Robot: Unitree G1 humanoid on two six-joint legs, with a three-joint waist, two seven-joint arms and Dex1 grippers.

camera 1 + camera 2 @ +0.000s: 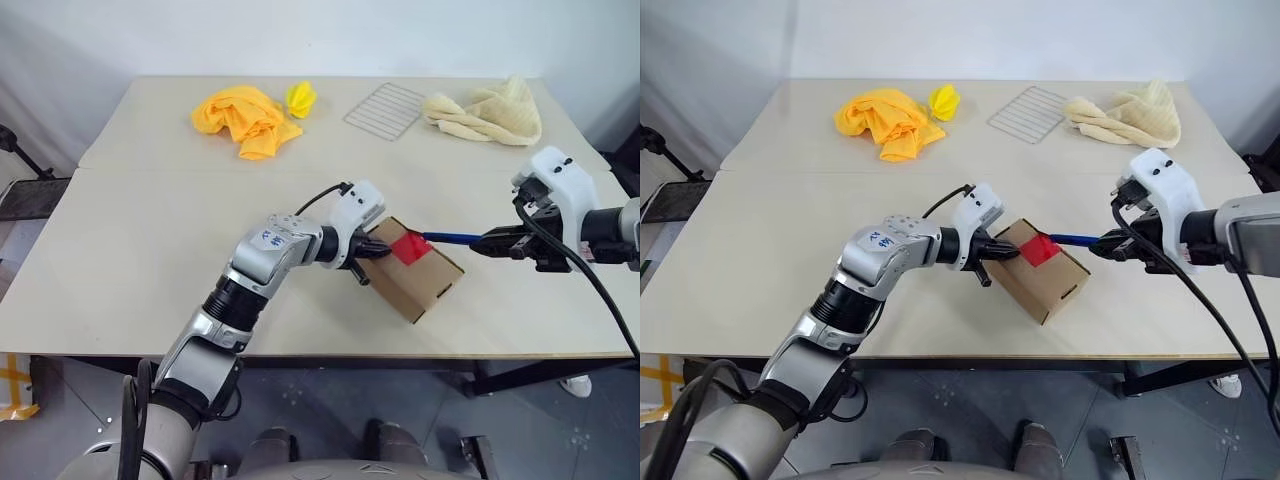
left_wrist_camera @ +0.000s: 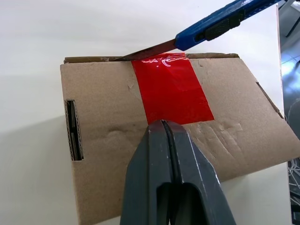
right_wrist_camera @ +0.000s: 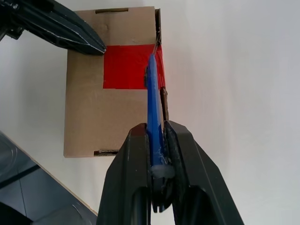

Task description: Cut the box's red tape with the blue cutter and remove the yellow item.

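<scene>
A pale desk [image 1: 130,250], made of 2 tops butted along a seam, carries everything here. Toward its far edge lie a crumpled orange cloth [image 1: 245,118], a cream towel [image 1: 488,113] near the far right corner, and a wire rack [image 1: 386,109] between them. A small bright yellow scrap [image 1: 300,97] sits just beside the orange cloth.

Near the front edge, right of centre, the box [image 1: 425,278] lies flat on the desk, turned at an angle to the edge, its flaps closed. The left gripper [image 1: 372,250] has its 2 black fingers pressed together with nothing between them, and their tips rest on the box's top at the near end of the red tape [image 2: 172,89]. The right gripper [image 1: 497,242] is clamped on the handle of the blue cutter [image 1: 450,238], which reaches from the right toward the box. In the left wrist view the cutter's thin blade lies along the far edge of the box top, crossing where the tape folds over that edge, its tip at the seam just past the tape's left side. The tape, 1 short strip across the middle of the top, looks whole on the face that shows.
</scene>
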